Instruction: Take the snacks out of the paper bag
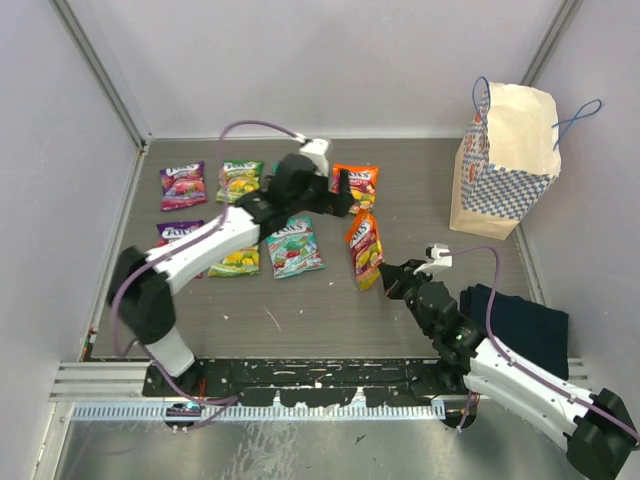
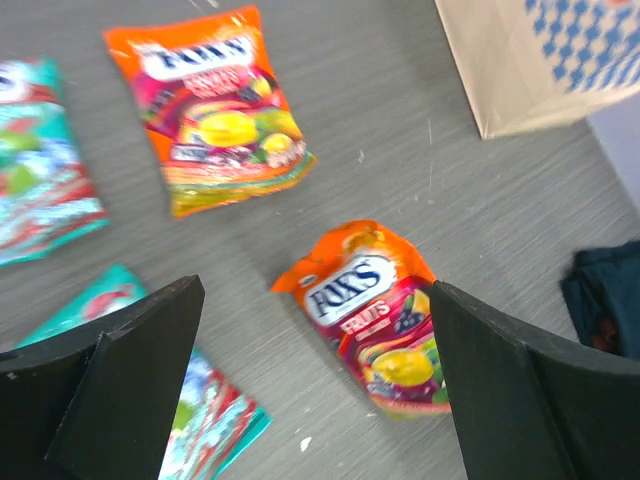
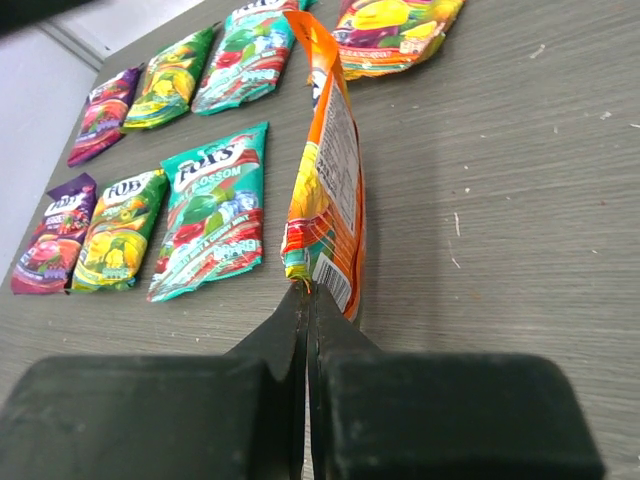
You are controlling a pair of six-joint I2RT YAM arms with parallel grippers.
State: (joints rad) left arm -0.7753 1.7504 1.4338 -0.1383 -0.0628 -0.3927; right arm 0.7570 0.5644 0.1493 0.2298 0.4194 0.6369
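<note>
The paper bag (image 1: 505, 160) stands upright at the back right, its base also visible in the left wrist view (image 2: 540, 60). Several snacks lie flat in two rows: purple (image 1: 182, 185), green (image 1: 240, 180), orange (image 1: 357, 183), purple (image 1: 175, 233), green (image 1: 235, 262), teal (image 1: 293, 245). My left gripper (image 1: 340, 195) hovers open over the table (image 2: 315, 300), holding nothing. An orange packet (image 3: 325, 170) is held up in the air over mid table (image 1: 365, 250). My right gripper (image 3: 308, 292) is shut on this packet's lower seam corner (image 1: 388, 280).
A dark blue cloth (image 1: 520, 315) lies at the near right beside my right arm. Grey walls close in the table on the left, back and right. A metal rail (image 1: 300, 385) runs along the near edge.
</note>
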